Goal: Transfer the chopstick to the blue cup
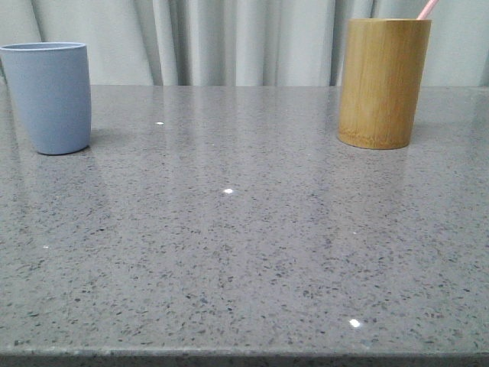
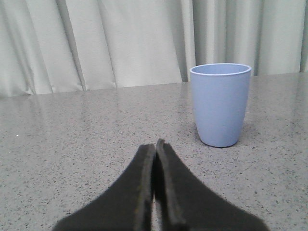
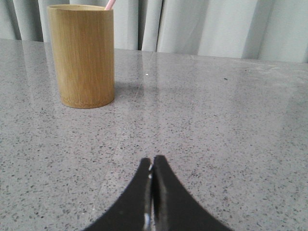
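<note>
Bamboo holder (image 1: pixel 383 82) upright on gray table (image 1: pixel 244 252), curtain (image 1: pixel 229 38) behind.

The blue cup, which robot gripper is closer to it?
Left. The left gripper sits shut just short of the blue cup. The right gripper faces the bamboo holder, across the table.
</note>
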Controlling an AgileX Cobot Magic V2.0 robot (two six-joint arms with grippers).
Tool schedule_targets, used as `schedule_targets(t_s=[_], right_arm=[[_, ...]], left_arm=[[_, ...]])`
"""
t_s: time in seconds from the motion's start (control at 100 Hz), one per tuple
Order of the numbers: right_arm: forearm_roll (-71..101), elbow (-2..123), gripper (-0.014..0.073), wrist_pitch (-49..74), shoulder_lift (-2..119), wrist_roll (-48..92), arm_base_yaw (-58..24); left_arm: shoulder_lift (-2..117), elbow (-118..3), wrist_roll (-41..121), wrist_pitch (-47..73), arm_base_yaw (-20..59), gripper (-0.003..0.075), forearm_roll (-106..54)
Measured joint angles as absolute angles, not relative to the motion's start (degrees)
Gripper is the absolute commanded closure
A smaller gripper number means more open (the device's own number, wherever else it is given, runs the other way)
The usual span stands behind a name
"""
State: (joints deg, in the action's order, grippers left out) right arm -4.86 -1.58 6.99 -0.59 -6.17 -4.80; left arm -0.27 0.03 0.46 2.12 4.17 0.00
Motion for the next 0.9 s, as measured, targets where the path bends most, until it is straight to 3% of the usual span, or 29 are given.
schedule_targets(t_s=[0.64,0.9], right_arm=[[-4.86,-1.58,0.066,6.99,-0.59,-6.17,-4.8],[-4.86,-1.45,0.066,0.41,-0.59,-6.17,-4.8]], left_arm=[[-0.27,0.03,0.46,2.12,4.17,0.0739,0.0],[-0.27,-0.23,0.46,2.58,4.17,0.0739,-3.92]])
